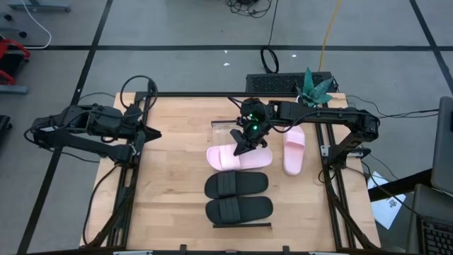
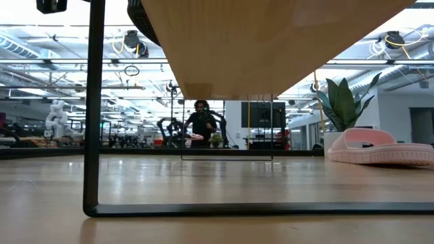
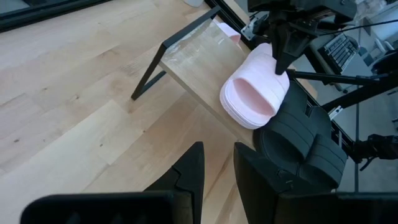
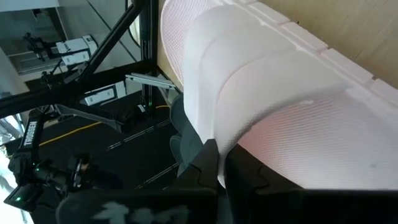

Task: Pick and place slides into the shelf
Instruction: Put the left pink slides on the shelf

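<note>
High view: right gripper (image 1: 245, 144) sits over the middle of the table (image 1: 177, 170), fingers pressed together, tip down at the strap of a pink slide (image 1: 237, 156) that lies across the shelf (image 1: 225, 128). Right wrist view shows the closed fingers (image 4: 211, 163) right up against that slide's strap, touching it; can't tell if any of it is pinched btwn them.

Two black slides lie side by side on the shelf just nearer than the pink one, first (image 1: 236, 184) then second (image 1: 238, 209), both crosswise. Second pink slide (image 1: 294, 149) is off the shelf, on the table to the right, lengthwise, under the right arm. Bare plank of the shelf shows only at the far end, beside the gripper.

Left gripper (image 1: 151, 133) waits at the table's left edge, well apart from the slides, pointing toward them. Left wrist view: its fingers (image 3: 191, 169) stand a little apart w/ nothing btwn them.

Low view: shelf plank and its dark frame leg fill the top and left; one pink slide (image 2: 380, 147) rests on the table at right. A person (image 2: 201, 122) stands far back in the room.
</note>
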You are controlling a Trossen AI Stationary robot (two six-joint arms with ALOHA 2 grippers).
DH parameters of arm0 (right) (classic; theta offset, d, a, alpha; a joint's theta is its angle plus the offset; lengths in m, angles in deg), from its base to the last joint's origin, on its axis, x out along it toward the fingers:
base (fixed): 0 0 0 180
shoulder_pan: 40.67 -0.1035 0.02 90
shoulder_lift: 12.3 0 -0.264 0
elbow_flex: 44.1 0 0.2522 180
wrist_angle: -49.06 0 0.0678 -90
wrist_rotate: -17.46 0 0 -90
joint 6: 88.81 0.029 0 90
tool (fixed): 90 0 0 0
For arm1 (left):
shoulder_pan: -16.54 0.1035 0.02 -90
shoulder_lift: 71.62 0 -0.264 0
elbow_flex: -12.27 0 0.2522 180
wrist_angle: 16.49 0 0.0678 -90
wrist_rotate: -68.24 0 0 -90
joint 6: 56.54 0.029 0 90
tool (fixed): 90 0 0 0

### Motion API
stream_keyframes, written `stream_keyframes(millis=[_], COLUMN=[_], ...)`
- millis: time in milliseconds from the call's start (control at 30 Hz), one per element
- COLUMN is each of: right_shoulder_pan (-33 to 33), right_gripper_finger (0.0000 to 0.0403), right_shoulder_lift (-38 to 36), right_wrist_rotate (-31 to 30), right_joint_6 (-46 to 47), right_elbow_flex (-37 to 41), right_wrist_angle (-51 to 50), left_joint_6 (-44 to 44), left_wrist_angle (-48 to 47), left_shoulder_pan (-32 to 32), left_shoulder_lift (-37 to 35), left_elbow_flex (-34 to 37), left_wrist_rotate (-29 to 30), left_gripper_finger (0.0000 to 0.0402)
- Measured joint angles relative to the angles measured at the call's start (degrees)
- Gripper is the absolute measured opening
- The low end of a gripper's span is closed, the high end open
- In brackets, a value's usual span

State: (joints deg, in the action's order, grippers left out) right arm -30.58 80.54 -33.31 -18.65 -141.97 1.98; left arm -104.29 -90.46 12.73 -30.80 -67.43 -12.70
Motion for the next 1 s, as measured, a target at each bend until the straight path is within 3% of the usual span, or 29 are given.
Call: stream_keyframes(millis=[1000], right_shoulder_pan=[0.0], right_gripper_finger=[0.0], right_shoulder_lift=[2.1], right_wrist_rotate=[-1.6], right_joint_6=[-0.8], right_elbow_flex=[0.0], right_wrist_angle=[1.8], left_joint_6=[0.0], left_wrist_angle=[0.0], left_shoulder_pan=[0.0], left_shoulder_lift=[0.0], left_elbow_flex=[0.0], left_wrist_rotate=[-0.1], left_gripper_finger=[0.0083])
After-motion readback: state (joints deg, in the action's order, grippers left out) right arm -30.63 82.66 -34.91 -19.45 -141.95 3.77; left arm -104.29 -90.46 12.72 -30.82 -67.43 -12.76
